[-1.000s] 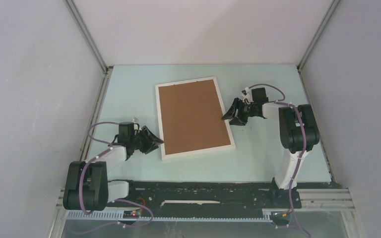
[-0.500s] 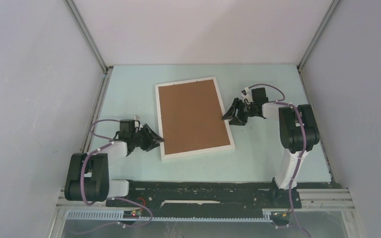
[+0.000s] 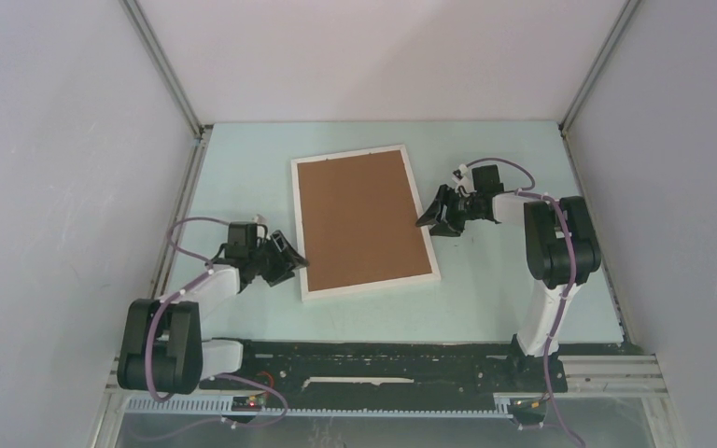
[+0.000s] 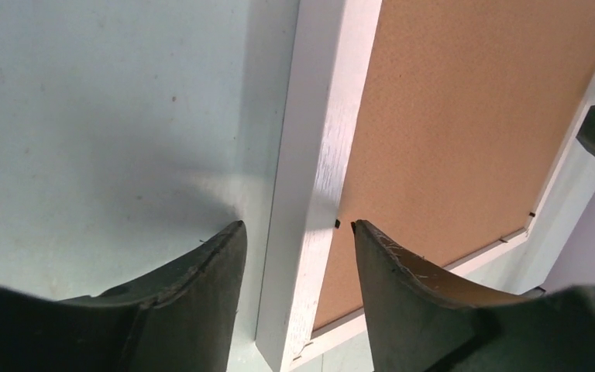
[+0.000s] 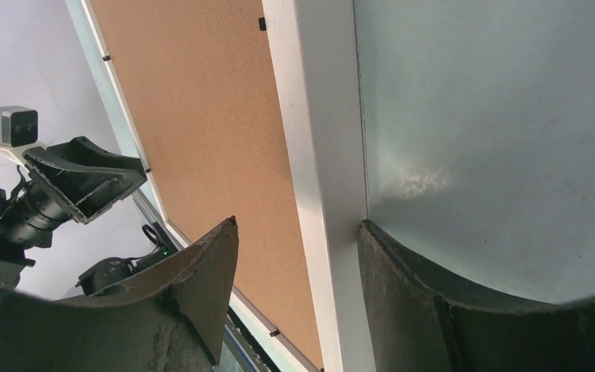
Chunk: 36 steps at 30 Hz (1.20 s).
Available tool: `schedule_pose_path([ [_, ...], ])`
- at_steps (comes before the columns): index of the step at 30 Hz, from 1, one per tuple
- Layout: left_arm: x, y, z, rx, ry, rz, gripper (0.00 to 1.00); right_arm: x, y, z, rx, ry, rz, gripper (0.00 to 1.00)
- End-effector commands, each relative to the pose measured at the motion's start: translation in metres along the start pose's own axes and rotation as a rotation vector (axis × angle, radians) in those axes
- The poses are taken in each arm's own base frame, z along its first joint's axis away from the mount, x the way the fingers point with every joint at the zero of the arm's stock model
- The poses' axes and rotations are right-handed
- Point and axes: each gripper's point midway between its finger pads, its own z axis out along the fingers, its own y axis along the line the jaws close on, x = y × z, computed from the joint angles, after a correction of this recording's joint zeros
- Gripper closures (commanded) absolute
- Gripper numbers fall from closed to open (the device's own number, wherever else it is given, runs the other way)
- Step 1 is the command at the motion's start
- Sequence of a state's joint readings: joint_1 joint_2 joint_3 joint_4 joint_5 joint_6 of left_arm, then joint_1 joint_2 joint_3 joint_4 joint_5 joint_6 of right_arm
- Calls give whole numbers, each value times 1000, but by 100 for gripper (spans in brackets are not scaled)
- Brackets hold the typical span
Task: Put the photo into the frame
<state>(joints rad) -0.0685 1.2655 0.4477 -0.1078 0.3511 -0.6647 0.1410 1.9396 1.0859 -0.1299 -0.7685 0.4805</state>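
Observation:
The frame [image 3: 298, 224] lies face down on the table, and the brown backing board [image 3: 362, 218] fills its back. The photo is not in view. My left gripper [image 3: 291, 264] is open at the frame's left rail near the near-left corner. In the left wrist view its jaws [image 4: 298, 225] straddle the white rail [image 4: 318, 155] without closing on it. My right gripper [image 3: 429, 222] is open at the right rail. In the right wrist view its jaws [image 5: 298, 225] straddle that rail [image 5: 314, 116].
The pale green table [image 3: 504, 299] has walls at the left, back and right. The black rail with the arm bases [image 3: 383, 359] runs along the near edge. Small black tabs sit around the backing board's edge [image 4: 337, 223].
My left gripper has edged a little closer to the frame's left rail and its arm has shifted. The frame has moved very slightly. The right arm has not moved.

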Motion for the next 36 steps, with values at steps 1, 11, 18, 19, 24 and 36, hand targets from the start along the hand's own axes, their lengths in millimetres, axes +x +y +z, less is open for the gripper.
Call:
schedule_pose_path([
  [1, 0, 4, -12, -41, -11, 18, 36, 8, 20, 4, -74, 41, -30, 35],
  [11, -3, 15, -14, -73, -25, -7, 47, 10, 22, 6, -79, 48, -31, 35],
  [18, -13, 12, -10, -78, -44, -9, 50, 10, 22, 5, -81, 48, -33, 35],
  [19, -15, 12, -10, -77, -46, -6, 50, 10, 22, 5, -81, 48, -33, 35],
  [24, -19, 10, -6, -75, -44, -4, 50, 10, 23, 6, -84, 49, -33, 35],
  [36, -20, 16, -2, -118, -8, 32, 55, 11, 23, 6, -86, 54, -35, 35],
])
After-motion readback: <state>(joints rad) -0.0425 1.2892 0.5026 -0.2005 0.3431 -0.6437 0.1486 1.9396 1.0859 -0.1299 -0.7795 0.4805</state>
